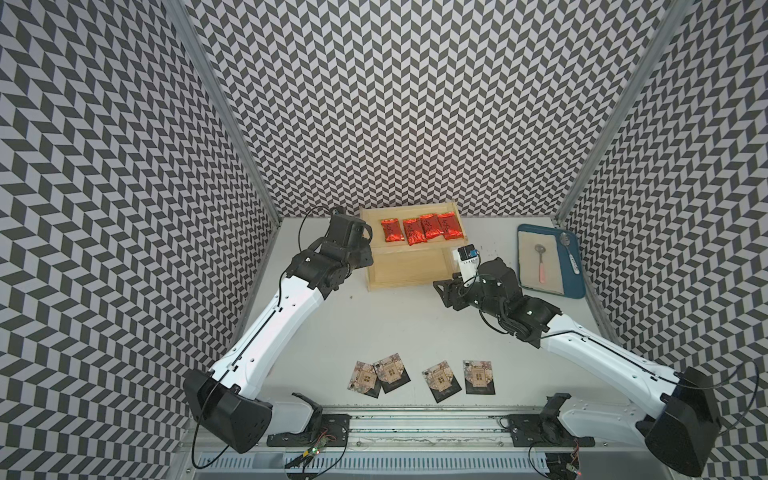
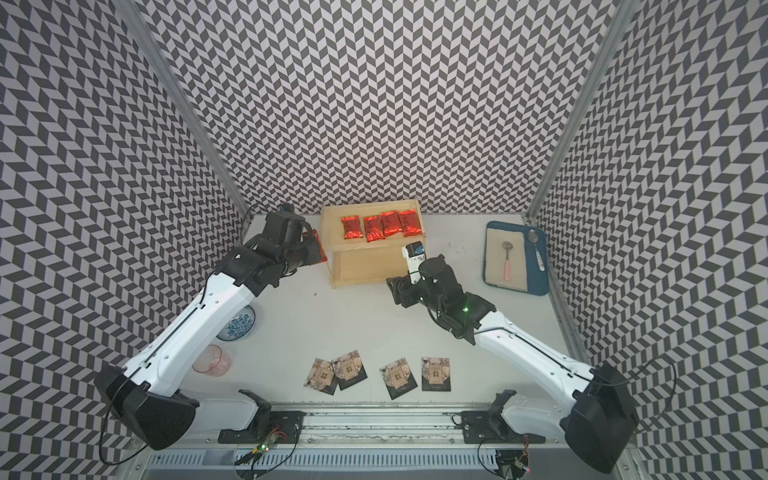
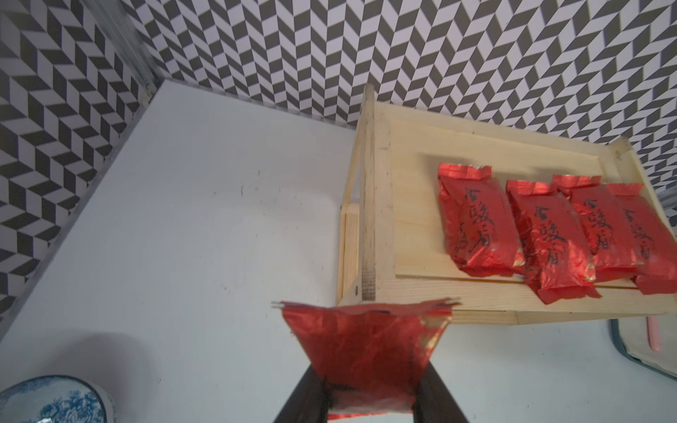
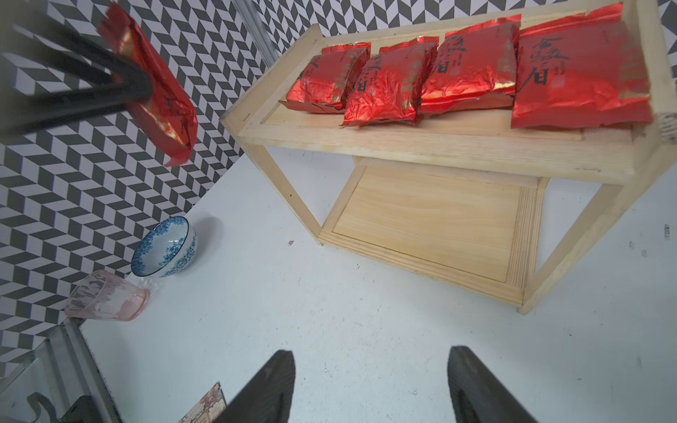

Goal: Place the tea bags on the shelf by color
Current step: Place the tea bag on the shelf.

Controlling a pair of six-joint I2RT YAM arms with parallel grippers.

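The left arm (image 1: 291,307) stretches to the left end of the shelf (image 1: 407,270), jaws clamped on a red sachet (image 3: 366,348) held just beside the top board, where four red sachets (image 1: 422,229) lie in a row. The right arm (image 1: 582,345) hovers low before the shelf, jaws wide and empty. Four tan-brown packets (image 1: 480,376) lie on the table (image 1: 395,324).

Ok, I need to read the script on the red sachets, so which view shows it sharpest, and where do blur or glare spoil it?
Left wrist view: script on the shelved sachets legible, the held sachet soft, showing no script. Right wrist view: foil glare streaks, left claw blurred. Both top views: evenly lit, shelved sachets too small to read.
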